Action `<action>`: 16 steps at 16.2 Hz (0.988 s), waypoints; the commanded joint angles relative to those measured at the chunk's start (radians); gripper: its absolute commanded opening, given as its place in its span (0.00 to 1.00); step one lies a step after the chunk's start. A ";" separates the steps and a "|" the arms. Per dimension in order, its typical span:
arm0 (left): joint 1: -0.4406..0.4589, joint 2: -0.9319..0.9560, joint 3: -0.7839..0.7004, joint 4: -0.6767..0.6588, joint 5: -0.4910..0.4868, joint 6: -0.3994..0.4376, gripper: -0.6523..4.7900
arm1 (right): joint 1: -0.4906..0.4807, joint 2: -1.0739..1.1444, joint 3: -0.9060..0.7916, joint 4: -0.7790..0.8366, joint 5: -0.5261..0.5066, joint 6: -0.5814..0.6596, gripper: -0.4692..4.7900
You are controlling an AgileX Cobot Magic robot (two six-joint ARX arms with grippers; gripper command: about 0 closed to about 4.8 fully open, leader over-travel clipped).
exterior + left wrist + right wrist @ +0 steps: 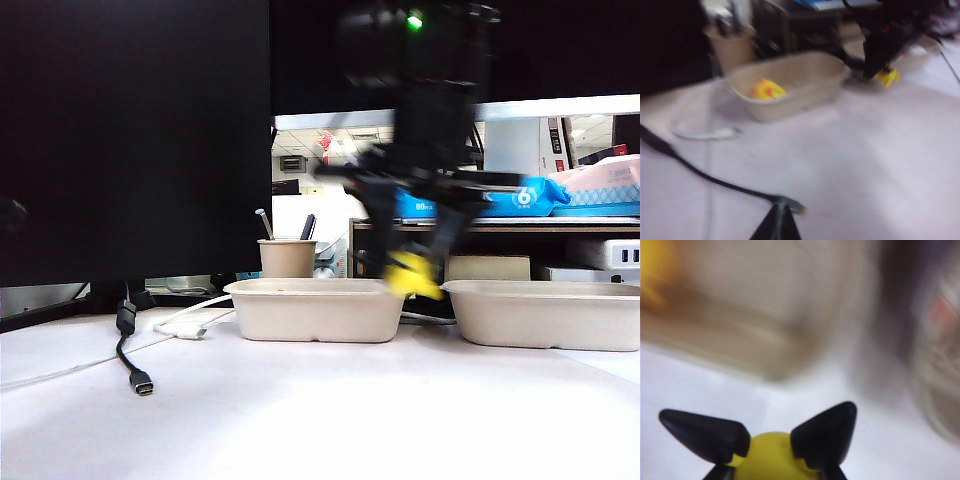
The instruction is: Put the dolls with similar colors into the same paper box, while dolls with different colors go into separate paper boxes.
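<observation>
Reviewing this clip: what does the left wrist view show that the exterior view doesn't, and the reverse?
Only the left wrist view looks down into the left paper box and shows a yellow doll already lying inside; it also shows the dark tip of the left gripper, too little of it to tell how the jaws stand. Only the exterior view plainly shows the black monitor and the blue packet on the shelf behind. Both show the right gripper holding a second yellow doll in the gap between the two paper boxes, the right paper box, the pen cup and the black cable.
</observation>
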 commanded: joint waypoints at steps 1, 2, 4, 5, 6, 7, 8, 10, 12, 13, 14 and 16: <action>0.037 -0.034 0.001 0.013 0.003 -0.002 0.11 | 0.030 -0.005 0.024 0.180 -0.016 -0.002 0.35; 0.046 -0.039 0.001 0.012 0.003 -0.002 0.11 | 0.033 -0.005 0.024 0.240 -0.035 -0.002 0.35; 0.056 -0.041 0.001 0.013 0.003 -0.001 0.11 | 0.032 -0.003 0.024 0.327 -0.043 -0.003 0.35; 0.067 -0.041 0.001 0.013 0.003 -0.002 0.11 | 0.028 -0.003 0.024 0.376 -0.031 -0.006 0.35; 0.082 -0.041 0.001 0.013 0.003 -0.002 0.11 | 0.024 -0.003 0.024 0.415 -0.024 -0.006 0.35; 0.102 -0.041 0.001 0.013 0.004 -0.002 0.11 | 0.016 -0.003 0.024 0.447 -0.020 -0.007 0.35; 0.124 -0.041 0.001 0.013 0.003 -0.002 0.11 | 0.011 -0.003 0.024 0.463 -0.009 -0.007 0.35; 0.158 -0.044 0.001 0.013 0.003 -0.002 0.11 | 0.002 0.008 0.024 0.465 0.028 -0.014 0.35; 0.175 -0.058 0.001 0.012 0.003 -0.002 0.11 | 0.001 0.032 0.023 0.455 0.026 -0.032 0.41; 0.183 -0.066 0.001 0.013 0.004 -0.002 0.11 | 0.002 0.043 0.023 0.456 0.025 -0.032 0.52; 0.194 -0.072 0.001 0.013 0.003 -0.002 0.11 | 0.002 0.048 0.023 0.456 0.024 -0.032 0.58; 0.236 -0.077 0.001 0.013 0.003 -0.002 0.11 | 0.005 0.058 0.023 0.462 0.025 -0.032 0.59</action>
